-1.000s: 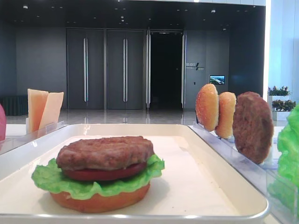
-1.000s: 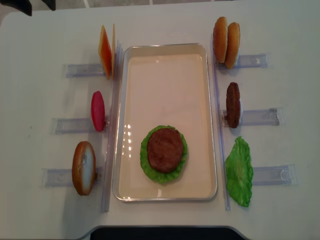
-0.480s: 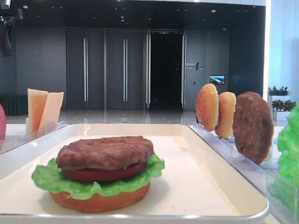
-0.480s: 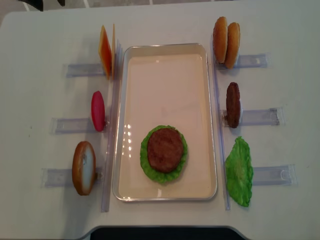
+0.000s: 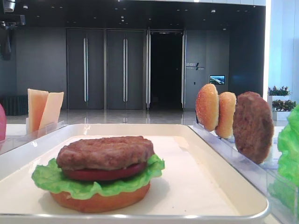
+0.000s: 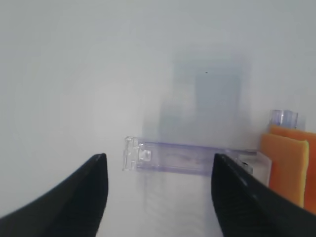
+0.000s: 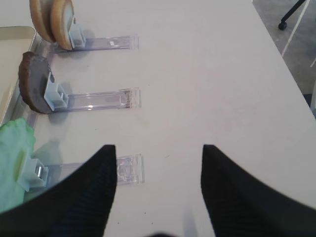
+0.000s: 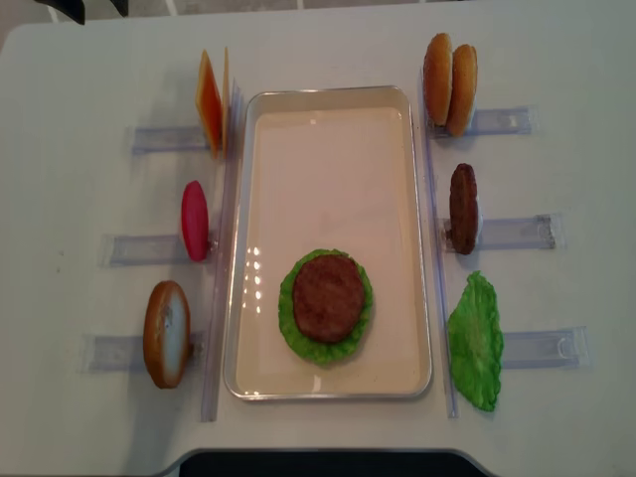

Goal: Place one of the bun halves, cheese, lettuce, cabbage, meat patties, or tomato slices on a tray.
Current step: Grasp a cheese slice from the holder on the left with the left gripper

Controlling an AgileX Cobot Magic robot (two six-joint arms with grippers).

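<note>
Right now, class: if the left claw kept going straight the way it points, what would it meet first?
Probably the clear plastic rack lying on the white table, between the open left claw's fingers. The cheese stands right of that line. Depth is hard to judge, so this is a best guess.

place: lobby hall | cues: tall dark doors [image 5: 105,70], polished floor [image 5: 117,116]

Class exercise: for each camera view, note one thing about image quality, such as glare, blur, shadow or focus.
Overhead view: window glare dots the tray left of the meat patty. Low front view: sharp burger, dim hall behind. Left wrist view: soft and smeared around the clear rack. Right wrist view: the right gripper is dark, unfocused.
</note>
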